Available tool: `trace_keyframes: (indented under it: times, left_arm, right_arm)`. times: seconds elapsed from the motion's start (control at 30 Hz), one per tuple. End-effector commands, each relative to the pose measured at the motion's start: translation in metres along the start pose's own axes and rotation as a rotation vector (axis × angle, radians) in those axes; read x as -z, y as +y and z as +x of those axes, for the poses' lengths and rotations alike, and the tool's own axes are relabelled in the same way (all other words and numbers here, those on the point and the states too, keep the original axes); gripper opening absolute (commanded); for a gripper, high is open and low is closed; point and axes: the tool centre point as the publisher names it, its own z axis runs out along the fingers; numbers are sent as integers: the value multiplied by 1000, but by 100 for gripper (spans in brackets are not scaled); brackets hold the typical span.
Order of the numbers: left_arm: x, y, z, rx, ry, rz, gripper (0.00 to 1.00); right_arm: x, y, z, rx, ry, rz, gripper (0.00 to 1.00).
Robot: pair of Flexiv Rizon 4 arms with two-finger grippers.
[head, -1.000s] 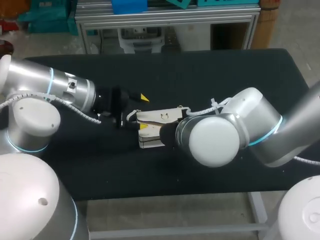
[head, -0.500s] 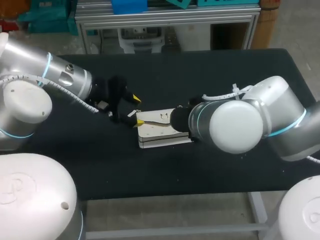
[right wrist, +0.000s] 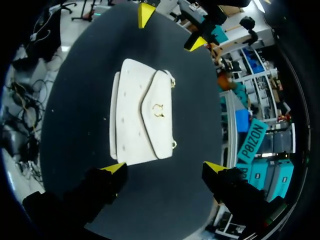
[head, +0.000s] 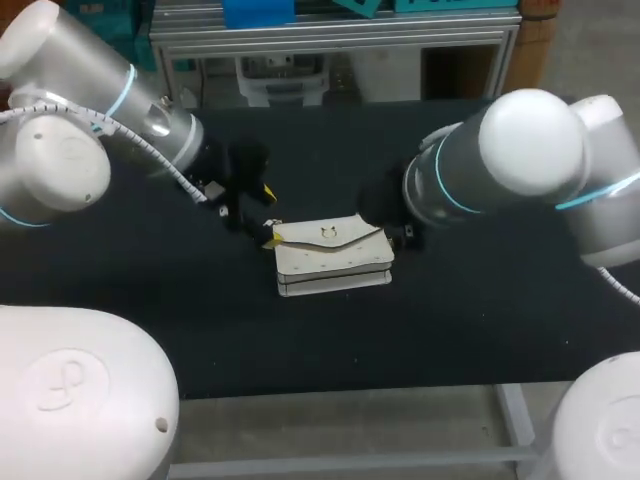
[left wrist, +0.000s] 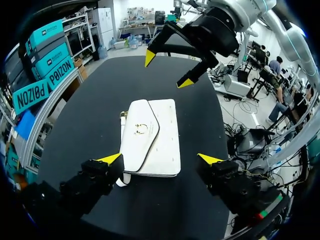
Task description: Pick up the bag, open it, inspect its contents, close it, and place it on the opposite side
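Note:
The white bag (head: 333,257) lies flat on the black table (head: 480,320), its flap shut over a gold clasp. In the head view my left gripper (head: 268,215) stands open just left of the bag, not touching it. My right arm (head: 520,150) hides most of its own gripper at the bag's right end. The left wrist view has the bag (left wrist: 150,137) below my open left gripper (left wrist: 160,160), with the right gripper (left wrist: 167,69) open beyond it. The right wrist view looks past my open right gripper (right wrist: 164,167) to the bag (right wrist: 142,117), with the left gripper (right wrist: 171,27) beyond.
Bare black tabletop surrounds the bag on all sides. An aluminium frame (head: 330,40) runs along the table's far edge.
My right gripper has opened, let go of the bag and drawn back to the right. The left gripper still stands just left of the bag. The bag now lies flat by itself.

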Motion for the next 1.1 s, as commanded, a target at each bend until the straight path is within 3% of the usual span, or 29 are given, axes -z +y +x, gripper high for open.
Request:
trace_keyframes:
  times: [0.03, 0.27, 0.57, 0.7, 0.93, 1.1]
  left_arm:
    - [9, 2, 2, 17, -5, -34, 100]
    - [16, 11, 2, 53, -4, -62, 100]
    - [32, 28, -13, 200, -26, -71, 100]
    - [36, 40, -20, 346, -15, -58, 100]
    - [29, 49, -26, 555, -26, -69, 100]
    - [13, 58, -26, 671, -57, -109, 100]
  right_arm:
    - [3, 0, -13, -7, 188, 43, 100]
    - [9, -10, -23, -10, 269, 62, 100]
    - [8, -39, -30, -129, 391, 40, 100]
    - [10, -52, -32, -215, 430, 77, 100]
    - [1, -58, -31, -405, 510, 65, 100]
    - [-1, -58, -30, -502, 540, 113, 100]
